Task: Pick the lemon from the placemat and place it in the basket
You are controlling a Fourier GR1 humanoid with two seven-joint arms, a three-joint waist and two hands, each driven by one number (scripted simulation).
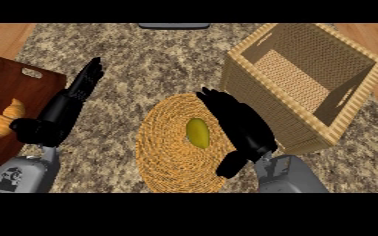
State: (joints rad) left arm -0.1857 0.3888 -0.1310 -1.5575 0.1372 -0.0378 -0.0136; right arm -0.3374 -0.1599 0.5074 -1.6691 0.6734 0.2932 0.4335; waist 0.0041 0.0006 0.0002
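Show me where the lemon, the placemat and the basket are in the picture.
lemon (197,132): head view, middle of its yellow-green skin.
placemat (170,155): head view, bare woven part left of the lemon.
basket (255,87): head view, outer front wall under the rim.

Yellow-green lemon (197,132) lies on round woven placemat (166,155), beside open wicker basket (255,87).
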